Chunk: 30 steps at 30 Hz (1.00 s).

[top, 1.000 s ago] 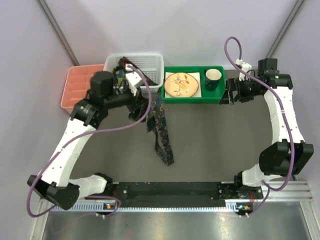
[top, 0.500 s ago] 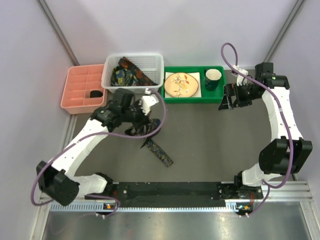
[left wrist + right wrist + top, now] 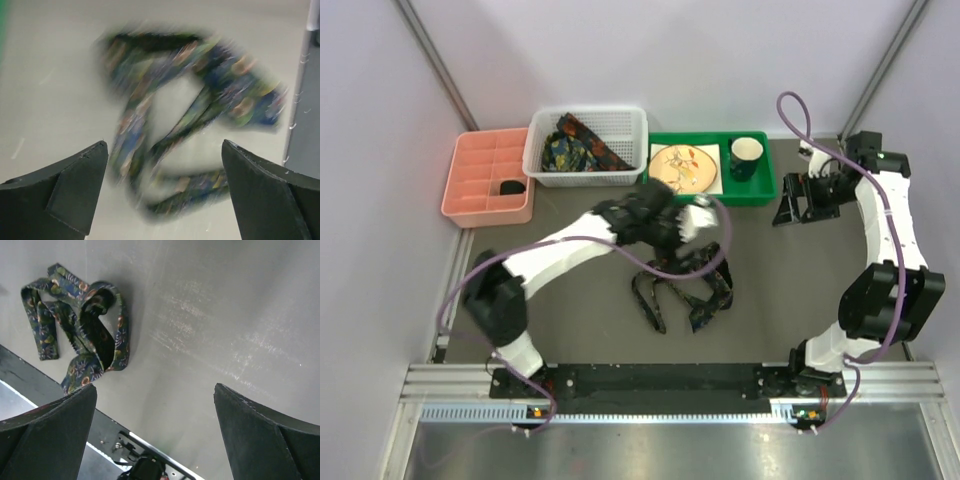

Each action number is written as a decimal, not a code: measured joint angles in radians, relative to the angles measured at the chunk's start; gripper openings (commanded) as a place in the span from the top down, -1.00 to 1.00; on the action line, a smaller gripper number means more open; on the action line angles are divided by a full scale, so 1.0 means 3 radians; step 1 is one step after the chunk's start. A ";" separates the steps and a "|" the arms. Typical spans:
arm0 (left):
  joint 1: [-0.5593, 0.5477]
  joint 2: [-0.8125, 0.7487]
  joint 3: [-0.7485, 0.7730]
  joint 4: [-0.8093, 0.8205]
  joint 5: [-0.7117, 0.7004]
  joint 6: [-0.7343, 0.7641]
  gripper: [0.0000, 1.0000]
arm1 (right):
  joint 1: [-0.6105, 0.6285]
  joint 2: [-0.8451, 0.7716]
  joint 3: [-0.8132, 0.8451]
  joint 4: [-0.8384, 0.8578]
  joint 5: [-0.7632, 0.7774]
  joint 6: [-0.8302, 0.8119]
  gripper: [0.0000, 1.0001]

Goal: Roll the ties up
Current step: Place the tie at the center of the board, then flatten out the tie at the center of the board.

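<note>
One dark paisley-print tie (image 3: 682, 290) lies crumpled in loose loops on the grey table, a little right of centre. My left gripper (image 3: 694, 226) is moving fast well above its far side, open and empty. In the left wrist view the tie (image 3: 192, 120) shows blurred below the open left gripper (image 3: 165, 145). More ties (image 3: 578, 145) are piled in the white basket (image 3: 542, 165). My right gripper (image 3: 792, 200) hangs open at the right, near the green tray, well apart from the tie. In the right wrist view the tie (image 3: 80, 335) lies far left of the open right gripper (image 3: 155, 386).
A pink compartment tray (image 3: 470, 190) stands at the back left beside the basket. A green tray (image 3: 710, 195) holds a patterned plate (image 3: 682, 168) and a dark mug (image 3: 746, 155). The black base rail (image 3: 670, 382) runs along the near edge.
My left arm swung from the basket to the table's middle, dragging a tie along. Its gripper has opened and the tie now lies crumpled below it. The right arm drifted slightly right.
</note>
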 measured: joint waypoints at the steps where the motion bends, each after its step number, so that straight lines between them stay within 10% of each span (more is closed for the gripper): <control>1: 0.0196 -0.0187 -0.0184 0.0048 0.0097 -0.0014 -0.98 | 0.0013 0.0000 -0.0010 -0.0001 0.0005 -0.0020 -0.97; 7: 0.1380 -0.1481 -0.1197 0.0263 0.0417 0.0065 -0.97 | 0.0423 0.0027 -0.0126 0.0108 0.0154 -0.0069 -0.93; 15: 0.1761 -0.2082 -0.1956 0.0394 0.0683 -0.0046 -0.96 | 0.1437 0.0615 0.0042 0.0443 0.0436 0.0058 -0.84; 23: 0.1835 -0.2152 -0.1984 0.0389 0.0675 -0.0097 -0.86 | 0.1582 0.1345 0.0203 0.0598 0.0469 0.0329 -0.68; 26: 0.1835 -0.2145 -0.1985 0.0308 0.0712 0.0071 -0.79 | 0.1574 0.1403 0.0197 0.0600 0.0411 0.0404 -0.32; 30: 0.1835 -0.2040 -0.1985 0.0141 0.0745 0.0365 -0.73 | 0.1573 0.1400 0.0117 0.0604 0.0219 0.0413 1.00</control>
